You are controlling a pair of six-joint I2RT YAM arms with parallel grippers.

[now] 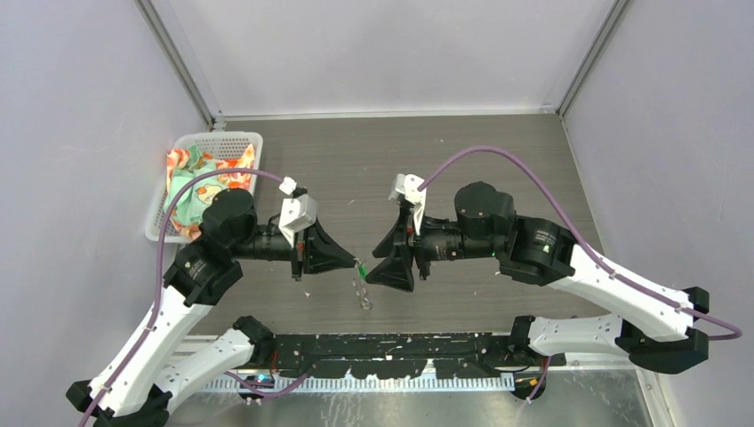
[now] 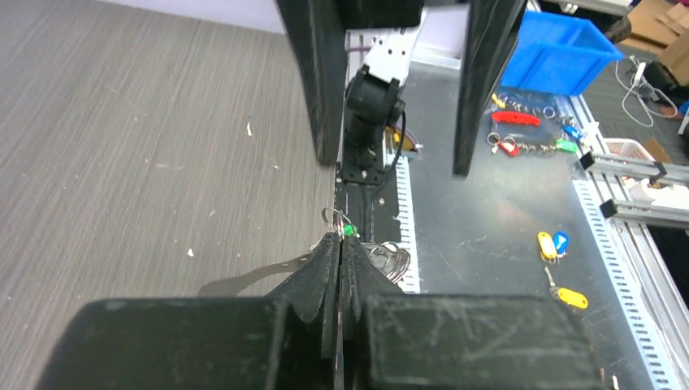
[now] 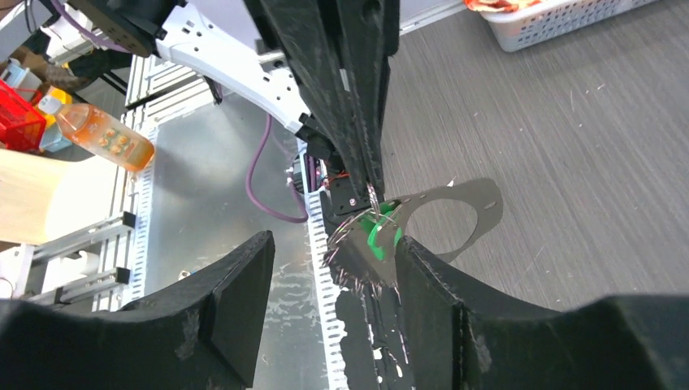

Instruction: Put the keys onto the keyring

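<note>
Keyring (image 1: pixel 364 294), large thin grey wire loop strung with small metal bits, hangs just below tips of left gripper (image 2: pixel 339 237). Its fingers are clenched on wire, likely to steady loop. Green-headed key (image 3: pixel 380 236), tiny, silver metal, plastic head, sits between the 2 released, spread fingers of right gripper (image 3: pixel 335 244). Cannot tell if threaded.

Bright, even overhead light, soft faint shadows on the grey table (image 1: pixel 498 151), patchy glare on the metal base plate (image 3: pixel 211 162), wrist views wide-angle with bent edges and slightly soft near foreground, overhead view sharp.
</note>
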